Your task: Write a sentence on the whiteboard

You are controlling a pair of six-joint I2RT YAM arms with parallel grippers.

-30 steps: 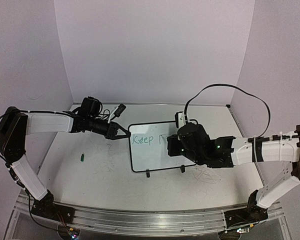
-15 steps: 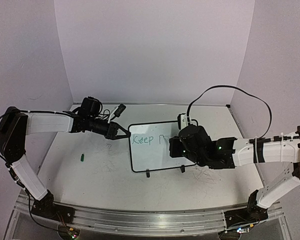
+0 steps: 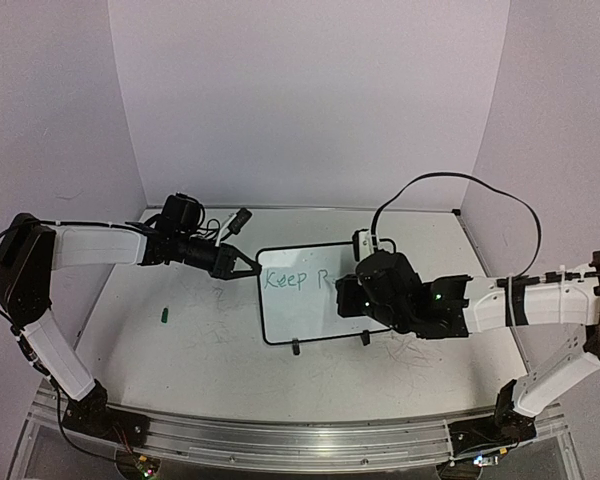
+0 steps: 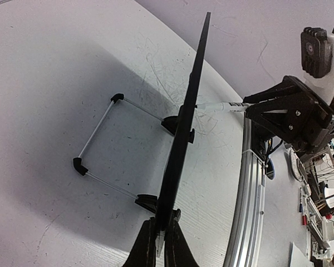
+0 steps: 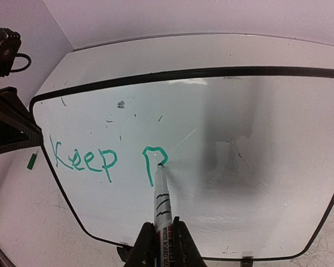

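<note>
The whiteboard (image 3: 298,318) stands tilted on its two black feet at mid table. On it green writing (image 3: 285,281) reads "Keep" and a partly formed "P". My left gripper (image 3: 254,270) is shut on the board's left rim; in the left wrist view (image 4: 160,238) it pinches the edge-on board (image 4: 188,114). My right gripper (image 3: 352,296) is shut on a white marker (image 5: 162,203), seen in the right wrist view (image 5: 161,245). The marker tip touches the board (image 5: 256,183) at the loop of the "P" (image 5: 152,158), right of "Keep" (image 5: 84,158).
A small green cap (image 3: 165,315) lies on the table left of the board, also in the right wrist view (image 5: 32,161). Faint grey scribbles mark the table. The board's wire stand (image 4: 97,125) reaches behind it. An aluminium rail (image 3: 280,440) runs along the near edge.
The green stroke after "Keep" has grown from a hook into a "P" with a loop. The right gripper and marker shifted slightly. The left gripper stayed put.
</note>
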